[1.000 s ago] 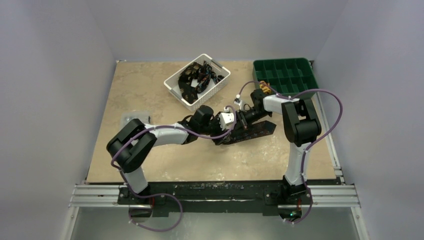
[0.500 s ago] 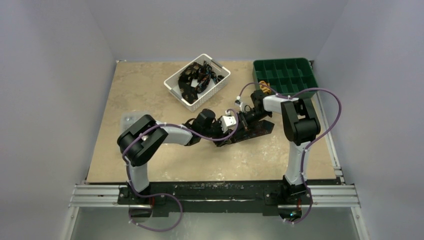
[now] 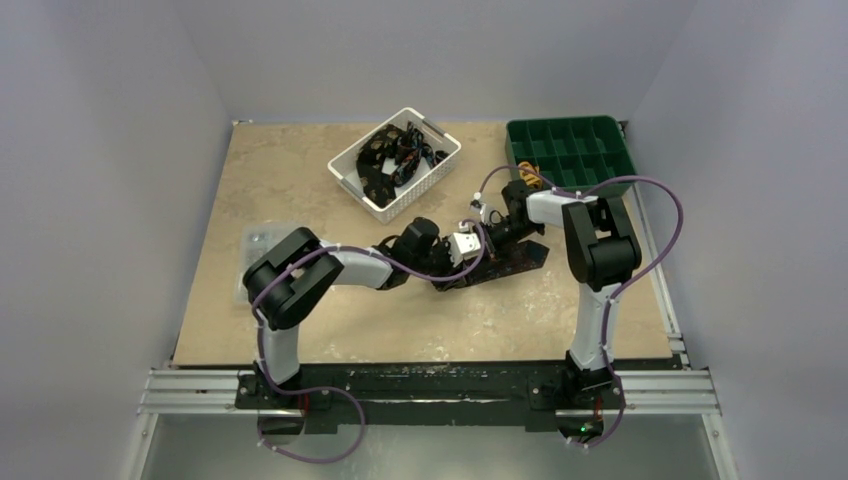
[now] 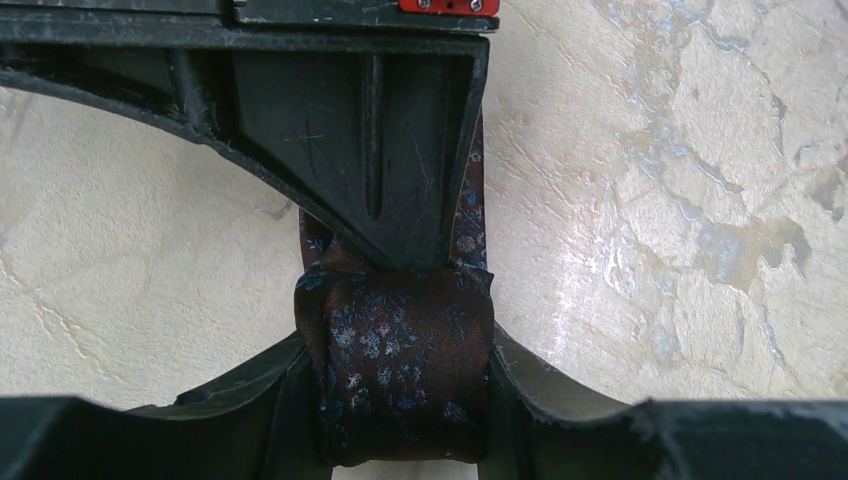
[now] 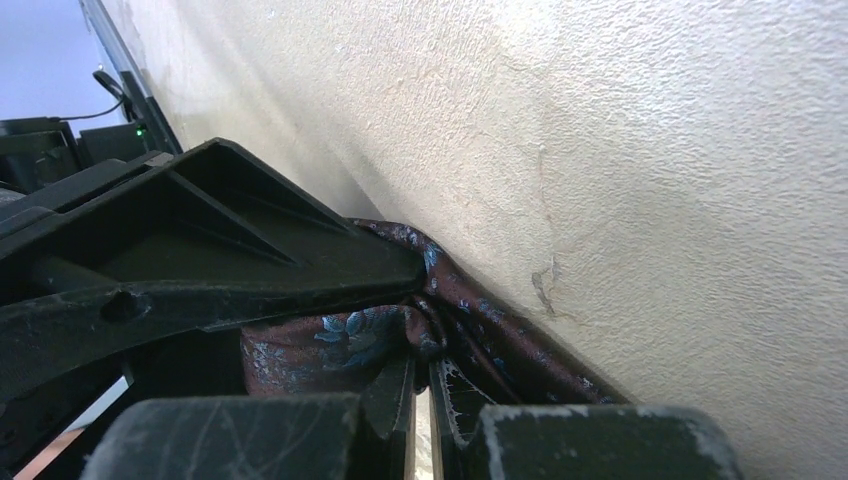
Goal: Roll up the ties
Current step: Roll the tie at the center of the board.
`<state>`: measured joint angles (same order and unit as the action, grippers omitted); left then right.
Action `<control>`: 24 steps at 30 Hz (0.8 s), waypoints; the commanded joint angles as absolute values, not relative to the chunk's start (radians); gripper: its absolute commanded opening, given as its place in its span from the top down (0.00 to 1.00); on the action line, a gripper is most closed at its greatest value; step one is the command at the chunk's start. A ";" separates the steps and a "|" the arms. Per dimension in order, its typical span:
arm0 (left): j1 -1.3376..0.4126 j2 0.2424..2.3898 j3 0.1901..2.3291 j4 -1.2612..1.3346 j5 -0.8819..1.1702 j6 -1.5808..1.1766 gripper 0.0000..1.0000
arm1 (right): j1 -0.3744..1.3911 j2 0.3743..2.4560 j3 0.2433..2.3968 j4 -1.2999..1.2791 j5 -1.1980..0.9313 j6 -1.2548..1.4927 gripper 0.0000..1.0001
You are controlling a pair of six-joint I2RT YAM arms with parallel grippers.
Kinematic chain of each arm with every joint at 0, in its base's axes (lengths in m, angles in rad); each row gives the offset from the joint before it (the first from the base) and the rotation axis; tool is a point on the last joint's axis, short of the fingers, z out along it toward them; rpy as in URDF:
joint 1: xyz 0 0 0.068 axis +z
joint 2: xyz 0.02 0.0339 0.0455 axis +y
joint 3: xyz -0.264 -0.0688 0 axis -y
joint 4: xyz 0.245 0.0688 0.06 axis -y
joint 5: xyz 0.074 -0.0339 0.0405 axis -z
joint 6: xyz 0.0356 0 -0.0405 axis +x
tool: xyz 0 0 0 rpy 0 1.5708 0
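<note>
Tie [image 4: 395, 400], one, lies on the table [image 3: 300, 180]; left claw [image 4: 400, 362] pinches its rolled end, right claw [image 5: 424, 335] pinches its fabric.

white basket [image 3: 358, 192]: far centre | green divided tray [image 3: 590, 140]: far right corner | beige table [image 3: 290, 170]: beneath both

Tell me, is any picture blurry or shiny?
Left wrist: the tie is sharp, and the table shows shiny pale patches. Right wrist: the view is tilted, the table looks washed out bright. Top: even soft light, no glare, the tie just a dark smudge.
</note>
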<state>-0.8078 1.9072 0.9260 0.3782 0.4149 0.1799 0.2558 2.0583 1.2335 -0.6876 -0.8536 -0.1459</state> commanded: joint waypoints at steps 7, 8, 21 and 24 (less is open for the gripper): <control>-0.812 1.861 0.898 0.114 0.325 0.302 0.79 | 0.261 1.984 1.307 -0.826 -0.763 -0.269 0.83; -0.812 1.855 0.896 0.090 0.321 0.310 0.79 | 0.260 1.971 1.322 -0.856 -0.779 -0.277 0.80; -0.810 1.808 0.891 -0.036 0.359 0.359 0.79 | 0.232 2.007 1.309 -0.820 -0.682 -0.259 0.78; -0.811 1.784 0.874 -0.051 0.353 0.358 0.79 | 0.232 2.023 1.279 -0.824 -0.648 -0.263 0.79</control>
